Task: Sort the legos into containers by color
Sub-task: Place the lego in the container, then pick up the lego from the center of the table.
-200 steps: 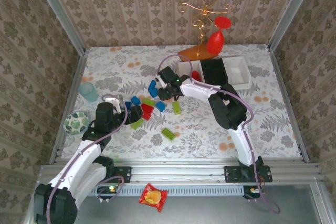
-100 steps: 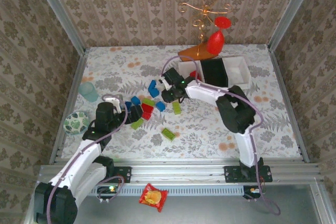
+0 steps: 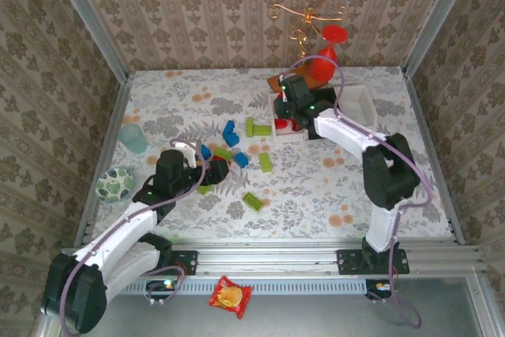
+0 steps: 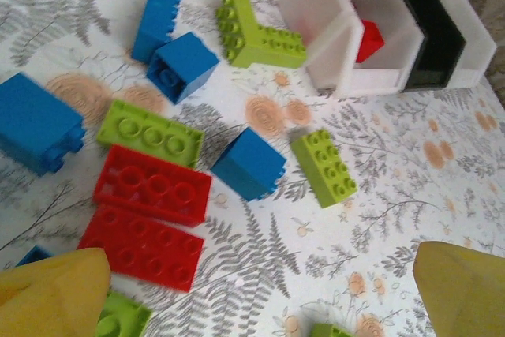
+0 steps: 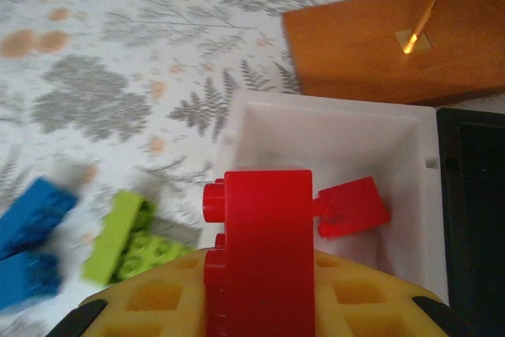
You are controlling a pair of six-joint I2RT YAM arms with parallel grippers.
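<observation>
Legos during sorting by colour. A red lego (image 5: 259, 250) is held upright in the right hand (image 5: 260, 305), the jaws closed narrowly on its lower half. It is held above the white box (image 5: 331, 116) at the left end of the row, where another red lego (image 5: 353, 207) is already lying. The black box (image 5: 473, 195) adjoins this box on the right, and a far white box (image 3: 359, 104) follows. The remaining legos are spread on the table (image 3: 316, 187) near the left hand (image 4: 256, 297), which is opened wide and hangs empty over two flat red legos (image 4: 154, 185), a blue lego (image 4: 248, 162) and a lime lego (image 4: 323, 167). Several failures may be expected. In the right wrist view the held lego is seen over the box's near-left part rather than its middle. If released there, it may be struck against the rim and tipped out onto the table beside the L-shaped lime lego (image 5: 126, 242) lying just outside. By a sideways drift before release it may be dropped into the black box, and the sorting would be spoiled. If dropped from height, it may be bounced off the lego inside. On the left, the legos are packed closely, some touching. If the wide jaws are closed there, two colours may be taken at once, or neighbours may be pushed aside and the grasp lost.
</observation>
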